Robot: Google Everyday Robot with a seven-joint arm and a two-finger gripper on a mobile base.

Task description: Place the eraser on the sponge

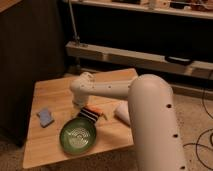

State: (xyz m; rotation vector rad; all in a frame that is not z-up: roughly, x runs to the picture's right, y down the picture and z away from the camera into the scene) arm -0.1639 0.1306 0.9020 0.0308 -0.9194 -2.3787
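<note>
The eraser (89, 114), a small black block with thin white stripes, lies on the wooden table (55, 90) just past the green bowl's far rim. The sponge (45, 117), a light-blue pad, rests near the table's left edge, well left of the eraser. My white arm reaches in from the lower right. Its gripper (81, 101) hangs over the table's middle, just above and slightly left of the eraser. The wrist hides the gripper's tip.
A green bowl (78, 134) sits at the front of the table between sponge and eraser. A slim orange stick (99, 110) lies beside the eraser. A white paper cup (122, 111) lies on its side to the right. Dark shelving (140, 55) stands behind.
</note>
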